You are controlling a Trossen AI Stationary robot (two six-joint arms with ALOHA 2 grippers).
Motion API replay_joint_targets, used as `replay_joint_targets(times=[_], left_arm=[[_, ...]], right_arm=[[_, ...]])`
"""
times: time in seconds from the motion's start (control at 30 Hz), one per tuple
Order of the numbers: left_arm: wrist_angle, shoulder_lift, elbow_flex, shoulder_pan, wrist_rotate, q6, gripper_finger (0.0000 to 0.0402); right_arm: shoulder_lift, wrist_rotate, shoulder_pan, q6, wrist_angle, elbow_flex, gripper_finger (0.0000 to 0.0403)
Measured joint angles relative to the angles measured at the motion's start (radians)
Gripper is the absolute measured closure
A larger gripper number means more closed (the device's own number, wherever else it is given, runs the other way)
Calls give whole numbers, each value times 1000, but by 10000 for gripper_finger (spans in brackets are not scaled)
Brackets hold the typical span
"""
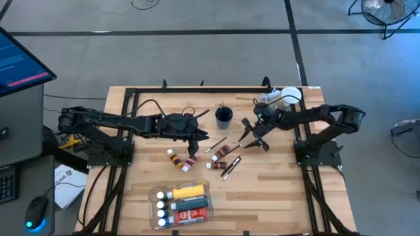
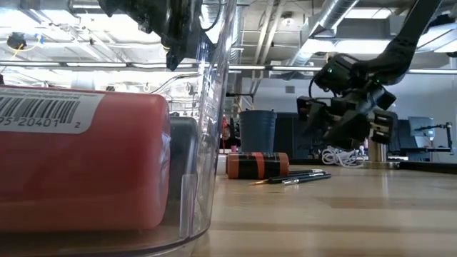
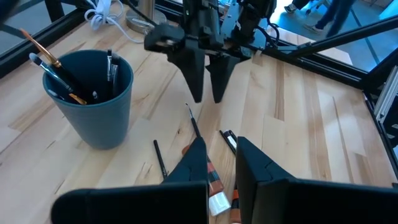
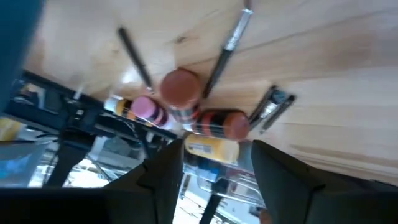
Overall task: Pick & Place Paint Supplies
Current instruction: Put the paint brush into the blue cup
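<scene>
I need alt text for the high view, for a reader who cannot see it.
Two dark arms meet over a wooden table: the left tool hangs above small paint tubes, the right tool open above scattered brushes. A clear tray in front holds bottles; a dark cup stands behind.

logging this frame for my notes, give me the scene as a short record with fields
left tool: shut, over the tubes by the table's middle
right tool: open, empty, above the loose brushes
cup: dark, upright, brushes standing in it
tray: clear, at the front edge, holds a yellow bottle and tubes
loose brushes: lying flat between both arms
</scene>
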Motion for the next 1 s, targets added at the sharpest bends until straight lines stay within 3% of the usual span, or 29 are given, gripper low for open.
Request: replay_joint_targets(times=[0.4, 1.0], left_arm=[[0, 0, 0, 0, 0, -4, 400], [-1, 0, 0, 0, 1, -4, 400]], right_arm=[[90, -12, 14, -5, -1, 0, 237], [170, 11, -58, 31, -3, 2, 243]])
